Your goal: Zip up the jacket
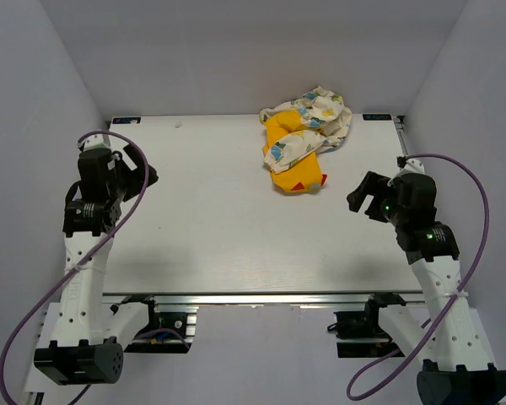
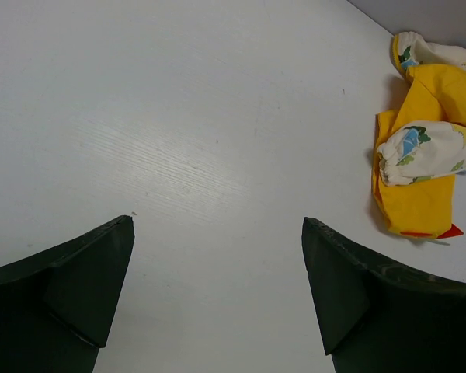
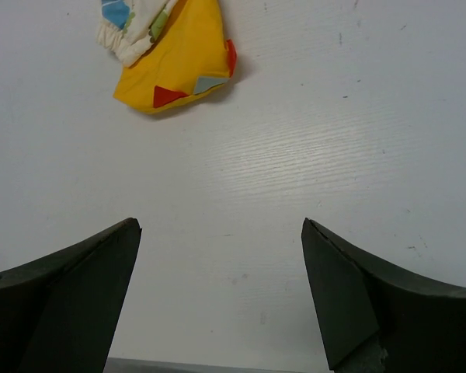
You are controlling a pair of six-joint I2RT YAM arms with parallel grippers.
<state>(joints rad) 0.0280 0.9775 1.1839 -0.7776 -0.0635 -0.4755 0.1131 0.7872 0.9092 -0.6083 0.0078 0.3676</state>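
Two grippers idle: left gripper (image 2: 217,225) and right gripper (image 3: 221,225) spread wide, holding nothing. Jacket (image 1: 304,139) crumpled at far edge of table (image 1: 211,228), right of centre. Risk: zipper not visible, likely buried in folds; blind pinch grabs wrong layer, bunches fabric tighter.

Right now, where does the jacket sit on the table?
In the top view the jacket lies crumpled just right of the centre of the table, near its back edge, just beyond the open right gripper and not touching it.
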